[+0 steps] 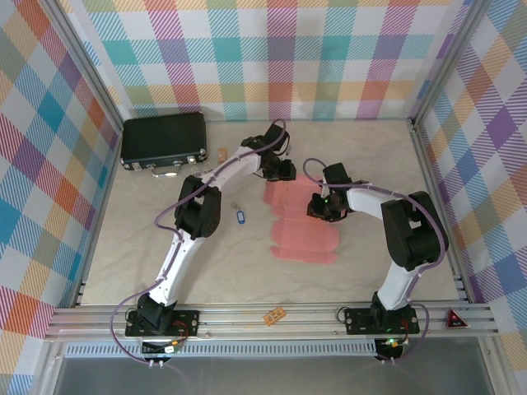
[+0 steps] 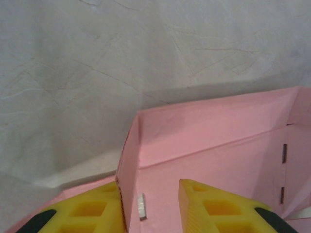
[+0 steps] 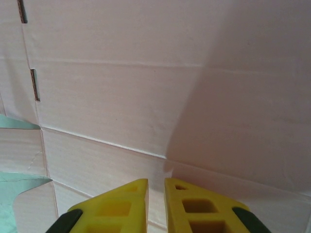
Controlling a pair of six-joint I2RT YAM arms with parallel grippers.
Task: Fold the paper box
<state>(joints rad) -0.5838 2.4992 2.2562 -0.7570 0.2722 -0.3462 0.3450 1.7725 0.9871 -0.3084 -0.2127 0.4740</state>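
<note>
The tabletop (image 1: 123, 263) carries the paper box (image 1: 300, 234) near its middle, a salmon-pink sheet lying mostly flat between the two arms, likely so that each can work one side of it; the black case (image 1: 163, 140) sits well apart at the far left corner, out of the fold's way; the sheet's far end is turned up into a standing flap (image 2: 209, 126) that bends round a corner, which I judge to be a first wall of the box going up; the right gripper (image 3: 156, 182) hangs low over a flat panel, jaws all but together with a thin slit between them and nothing in them, probably there to pin the sheet against sliding; the left gripper (image 2: 149, 187) straddles the short end of the flap, jaws partly open, one finger (image 2: 87, 208) against the cardboard and the other just beside it, so no firm pinch can be claimed; the left arm (image 1: 222, 169) stretches far forward and rightward, wrist tipped down at the sheet's far end; the right arm (image 1: 370, 197) doubles back at its elbow, forearm reaching leftward to the sheet
</note>
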